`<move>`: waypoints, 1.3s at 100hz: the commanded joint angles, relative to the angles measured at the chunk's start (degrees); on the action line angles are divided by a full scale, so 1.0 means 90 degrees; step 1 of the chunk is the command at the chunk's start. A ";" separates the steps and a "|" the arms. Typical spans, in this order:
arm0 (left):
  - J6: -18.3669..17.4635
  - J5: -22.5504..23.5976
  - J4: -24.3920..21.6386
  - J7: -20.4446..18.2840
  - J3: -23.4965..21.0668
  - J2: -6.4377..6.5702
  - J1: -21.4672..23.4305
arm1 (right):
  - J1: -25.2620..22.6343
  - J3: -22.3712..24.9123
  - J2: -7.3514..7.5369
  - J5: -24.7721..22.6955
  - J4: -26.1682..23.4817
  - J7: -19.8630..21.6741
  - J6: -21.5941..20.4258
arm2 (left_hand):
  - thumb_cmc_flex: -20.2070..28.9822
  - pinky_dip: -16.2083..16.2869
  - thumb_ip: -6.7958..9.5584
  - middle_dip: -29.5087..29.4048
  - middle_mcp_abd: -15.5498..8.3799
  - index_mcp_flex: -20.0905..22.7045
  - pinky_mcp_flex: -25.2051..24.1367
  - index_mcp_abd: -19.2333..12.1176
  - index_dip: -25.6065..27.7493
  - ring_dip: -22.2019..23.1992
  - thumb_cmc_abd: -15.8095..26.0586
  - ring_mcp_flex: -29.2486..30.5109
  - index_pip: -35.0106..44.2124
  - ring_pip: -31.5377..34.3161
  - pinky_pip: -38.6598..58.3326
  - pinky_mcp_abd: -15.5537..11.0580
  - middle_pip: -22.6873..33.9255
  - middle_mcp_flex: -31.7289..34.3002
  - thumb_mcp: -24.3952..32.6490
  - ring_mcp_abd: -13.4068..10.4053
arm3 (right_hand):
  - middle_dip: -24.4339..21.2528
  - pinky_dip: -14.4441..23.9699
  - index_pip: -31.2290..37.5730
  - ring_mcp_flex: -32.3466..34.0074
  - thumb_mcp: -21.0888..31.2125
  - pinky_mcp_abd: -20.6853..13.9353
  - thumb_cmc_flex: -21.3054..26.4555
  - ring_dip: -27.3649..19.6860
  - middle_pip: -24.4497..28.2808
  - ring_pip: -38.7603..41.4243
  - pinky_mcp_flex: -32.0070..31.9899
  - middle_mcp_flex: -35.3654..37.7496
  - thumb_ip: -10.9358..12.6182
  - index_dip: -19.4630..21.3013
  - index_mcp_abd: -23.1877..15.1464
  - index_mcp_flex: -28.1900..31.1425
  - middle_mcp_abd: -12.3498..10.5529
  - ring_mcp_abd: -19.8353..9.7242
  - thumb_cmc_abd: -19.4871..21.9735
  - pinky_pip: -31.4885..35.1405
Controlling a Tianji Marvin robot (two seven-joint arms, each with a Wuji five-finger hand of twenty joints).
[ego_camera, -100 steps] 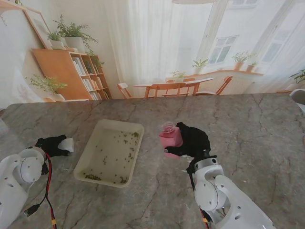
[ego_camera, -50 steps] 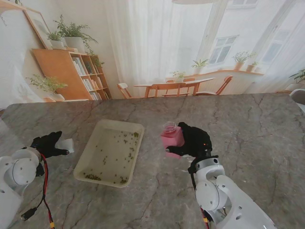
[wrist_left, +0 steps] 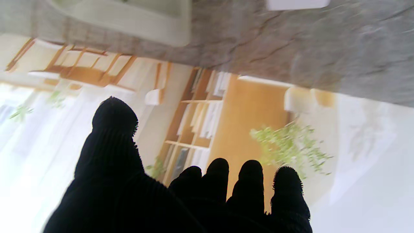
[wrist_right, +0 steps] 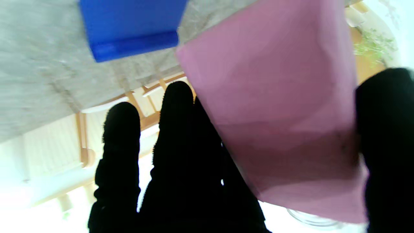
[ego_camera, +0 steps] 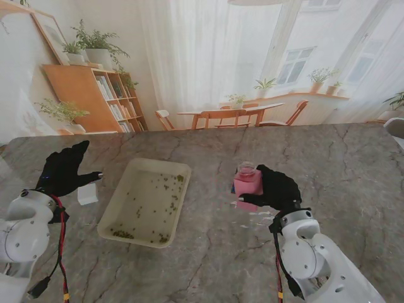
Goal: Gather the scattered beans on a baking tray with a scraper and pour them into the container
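Grey marbled worktop [ego_camera: 189, 265]; cream baking tray [ego_camera: 111, 216] at centre-left, long axis running roughly 7 to 1 o'clock, its floor carrying scattered green beans [ego_camera: 165, 183], thickest toward the 1 o'clock end and in a cluster at the 6 o'clock rim. White scraper [ego_camera: 87, 194] lying flat on the worktop at 9 o'clock of the tray, just beside its rim and apart from it; nothing between the two. Left hand [ego_camera: 65, 169], black-gloved, raised over the worktop at 10 o'clock of the tray, fingers spread and thumb out, grasping nothing, clear of the scraper; left wrist view shows the fingertips [wrist_left: 217, 168] against the room backdrop, with the scraper's edge [wrist_left: 296, 4] and a tray corner [wrist_left: 155, 29] on the worktop beyond. Right hand [ego_camera: 278, 188], black-gloved, at 3 o'clock of the tray and well apart from it, clenched around the pink container [ego_camera: 247, 183], upright with a clear round mouth on top, lifted off the worktop. Right wrist view: pink container wall [wrist_right: 275, 97] fills most of the frame, thumb on one side and fingers [wrist_right: 174, 129] on the other; a blue block [wrist_right: 129, 26] on the worktop beyond it, its identity unclear.
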 commanded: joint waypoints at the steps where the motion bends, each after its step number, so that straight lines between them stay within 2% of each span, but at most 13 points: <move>1: -0.0018 -0.0003 -0.0242 0.0120 0.0296 -0.0168 0.0084 | -0.0187 0.0181 0.0113 0.0046 0.0103 0.0131 0.0009 | 0.0013 0.0169 -0.0041 -0.0010 -0.0116 0.0153 0.0042 -0.0084 0.0081 -0.0040 0.0345 0.0115 0.0125 -0.0064 0.0176 -0.0067 -0.0024 0.0137 -0.0009 -0.0106 | -0.0117 -0.0024 0.1008 -0.0161 0.0957 -0.0202 0.1395 -0.0092 0.0125 -0.0132 -0.0111 0.0269 0.0417 0.0006 -0.2933 0.0184 -0.1130 -0.0424 0.1310 -0.0084; 9: 0.0002 -0.0110 -0.0322 0.0525 0.0612 -0.0236 0.0106 | -0.0292 0.0410 0.0145 0.0006 0.0182 0.0237 -0.0093 | 0.0023 0.0158 -0.0045 0.0002 -0.0158 0.0255 0.0107 -0.0140 0.0104 -0.0034 0.0370 0.0238 0.0143 -0.0049 0.0295 -0.0091 0.0001 0.0271 -0.0008 -0.0126 | -0.0227 -0.0039 0.1120 -0.0181 0.0865 -0.0226 0.1383 -0.0142 -0.0008 -0.0237 -0.0148 0.0214 0.0360 -0.0224 -0.3093 0.0102 -0.1217 -0.0471 0.1399 -0.0131; 22: 0.0030 -0.0242 -0.0300 0.1033 0.1137 -0.0318 0.0053 | -0.0375 0.0657 0.0172 -0.0050 0.0383 0.0277 -0.0224 | 0.0025 0.0115 -0.0053 0.0041 -0.0120 0.0393 0.0171 -0.0161 0.0143 -0.0031 0.0405 0.0376 0.0168 -0.0051 0.0437 -0.0076 0.0059 0.0558 -0.0018 -0.0131 | -0.0360 -0.0046 0.1195 -0.0283 0.0785 -0.0240 0.1367 -0.0174 -0.0161 -0.0311 -0.0247 0.0072 0.0329 -0.0334 -0.3158 -0.0028 -0.1257 -0.0488 0.1552 -0.0173; 37: 0.0114 -0.0462 -0.0109 0.1536 0.1690 -0.0412 -0.0096 | -0.0387 0.0749 0.0172 -0.0055 0.0625 0.0179 -0.0360 | 0.0068 0.0062 -0.0056 0.0057 -0.0147 0.0511 0.0188 -0.0157 0.0176 -0.0025 0.0423 0.0455 0.0192 -0.0056 0.0513 -0.0073 0.0051 0.0624 -0.0016 -0.0135 | -0.0470 -0.0027 0.1314 -0.0365 0.0683 -0.0255 0.1417 -0.0187 -0.0196 -0.0304 -0.0321 -0.0038 0.0354 -0.0450 -0.3218 -0.0148 -0.1291 -0.0524 0.1641 -0.0174; 49: 0.0194 -0.0626 0.0086 0.1857 0.2033 -0.0481 -0.0209 | -0.0378 0.0745 0.0190 -0.0067 0.0842 0.0112 -0.0730 | 0.0084 0.0023 -0.0058 0.0068 -0.0157 0.0543 0.0195 -0.0160 0.0193 -0.0023 0.0440 0.0482 0.0188 -0.0066 0.0549 -0.0079 0.0048 0.0657 -0.0022 -0.0153 | -0.0552 -0.0026 0.1360 -0.0399 0.0670 -0.0327 0.1366 -0.0211 -0.0240 -0.0326 -0.0340 -0.0106 0.0357 -0.0467 -0.3356 -0.0326 -0.1416 -0.0650 0.1717 -0.0199; 65: 0.0253 -0.0803 0.0252 0.2069 0.2271 -0.0539 -0.0310 | -0.0349 0.0663 0.0196 -0.0057 0.1070 0.0024 -0.0987 | 0.0097 -0.0021 -0.0058 0.0077 -0.0159 0.0552 0.0193 -0.0135 0.0206 -0.0021 0.0445 0.0487 0.0178 -0.0075 0.0574 -0.0076 0.0043 0.0663 -0.0024 -0.0145 | -0.0620 -0.0036 0.1416 -0.0448 0.0673 -0.0389 0.1377 -0.0246 -0.0300 -0.0383 -0.0340 -0.0214 0.0347 -0.0417 -0.3374 -0.0529 -0.1481 -0.0708 0.1751 -0.0237; 97: 0.0396 -0.1045 0.0402 0.2312 0.2385 -0.0617 -0.0326 | -0.0202 0.0349 0.0166 0.0143 0.1328 -0.0122 -0.1392 | 0.0119 -0.0081 -0.0058 0.0090 -0.0172 0.0564 0.0188 -0.0107 0.0227 -0.0012 0.0478 0.0498 0.0169 -0.0073 0.0614 -0.0099 0.0041 0.0665 -0.0030 -0.0164 | -0.0669 -0.0043 0.1325 -0.0637 0.0644 -0.0419 0.1354 -0.0279 -0.0328 -0.0439 -0.0423 -0.0507 0.0325 -0.0138 -0.3170 -0.0856 -0.1406 -0.0662 0.1784 -0.0294; 119: 0.0418 -0.1069 0.0410 0.2349 0.2375 -0.0627 -0.0302 | -0.0050 0.0187 0.0227 -0.0009 0.1551 -0.0045 -0.1627 | 0.0117 -0.0105 -0.0058 0.0095 -0.0168 0.0568 0.0187 -0.0083 0.0237 -0.0006 0.0495 0.0513 0.0166 -0.0068 0.0641 -0.0098 0.0040 0.0663 -0.0036 -0.0170 | -0.0747 0.0009 0.1060 -0.1143 0.0686 -0.0373 0.1252 -0.0306 -0.0206 -0.0448 -0.0728 -0.1265 0.0374 0.0262 -0.2529 -0.1458 -0.1141 -0.0427 0.1884 -0.0352; 130: 0.0438 -0.1078 0.0399 0.2347 0.2361 -0.0628 -0.0280 | 0.0004 0.0170 0.0279 -0.0173 0.1661 0.0027 -0.1710 | 0.0123 -0.0113 -0.0058 0.0097 -0.0167 0.0574 0.0186 -0.0084 0.0241 -0.0003 0.0508 0.0523 0.0168 -0.0064 0.0653 -0.0105 0.0043 0.0670 -0.0033 -0.0177 | -0.0811 0.0039 0.0933 -0.1287 0.0718 -0.0346 0.1154 -0.0310 -0.0189 -0.0445 -0.0823 -0.1484 0.0428 0.0363 -0.2343 -0.1624 -0.1072 -0.0351 0.1967 -0.0351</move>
